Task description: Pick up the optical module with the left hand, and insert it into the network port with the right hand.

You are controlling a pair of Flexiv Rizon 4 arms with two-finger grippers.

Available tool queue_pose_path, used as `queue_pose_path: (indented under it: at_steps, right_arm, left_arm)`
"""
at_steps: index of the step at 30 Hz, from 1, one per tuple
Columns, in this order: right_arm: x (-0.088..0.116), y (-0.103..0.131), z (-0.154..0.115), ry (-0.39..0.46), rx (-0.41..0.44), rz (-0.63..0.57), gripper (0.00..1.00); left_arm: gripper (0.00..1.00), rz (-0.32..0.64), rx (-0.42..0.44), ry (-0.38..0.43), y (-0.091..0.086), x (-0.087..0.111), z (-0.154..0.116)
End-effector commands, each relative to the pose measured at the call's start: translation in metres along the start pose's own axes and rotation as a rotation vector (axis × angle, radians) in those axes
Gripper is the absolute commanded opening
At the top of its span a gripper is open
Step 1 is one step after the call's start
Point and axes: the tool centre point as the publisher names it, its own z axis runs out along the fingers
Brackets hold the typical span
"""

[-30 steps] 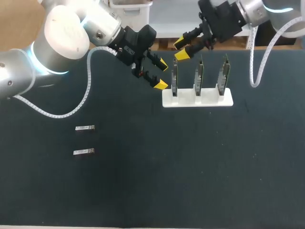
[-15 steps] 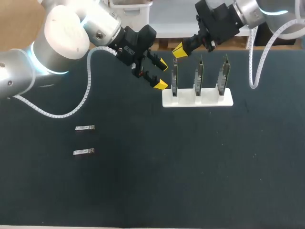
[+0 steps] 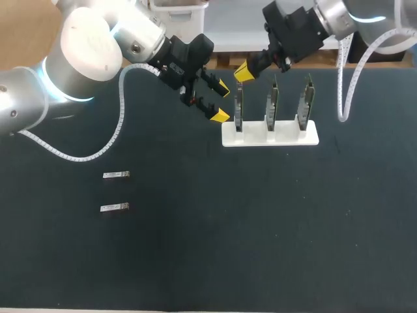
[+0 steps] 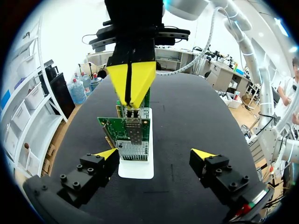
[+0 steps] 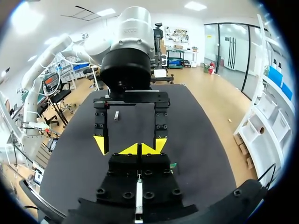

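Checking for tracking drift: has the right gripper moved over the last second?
Yes. The right gripper has shifted slightly left against the white stand, and is now over its leftmost board.

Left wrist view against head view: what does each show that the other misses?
Only the left wrist view: the nearest board's face with its metal port cage. Only the head view: two optical modules lying on the table, well apart from the white stand. Both: the stand, the open left tool, the shut right tool above the board.
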Motion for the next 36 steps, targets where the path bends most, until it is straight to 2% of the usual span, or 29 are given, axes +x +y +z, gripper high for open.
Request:
queue_pose_path:
  at_steps: [1, 28, 36]
  right_arm:
    - [0.001, -0.005, 0.003, 0.005, -0.005, 0.006, 0.0]
    - [0.022, -0.008, 0.015, 0.03, -0.018, 0.075, 0.0]
    - [0.013, -0.001, 0.008, -0.011, -0.019, 0.065, 0.0]
  left_arm:
    - [1.0, 0.0, 0.001, 0.001, 0.001, 0.0, 0.0]
    - [1.0, 0.0, 0.001, 0.001, 0.001, 0.0, 0.0]
    - [1.0, 0.0, 0.001, 0.001, 0.001, 0.0, 0.0]
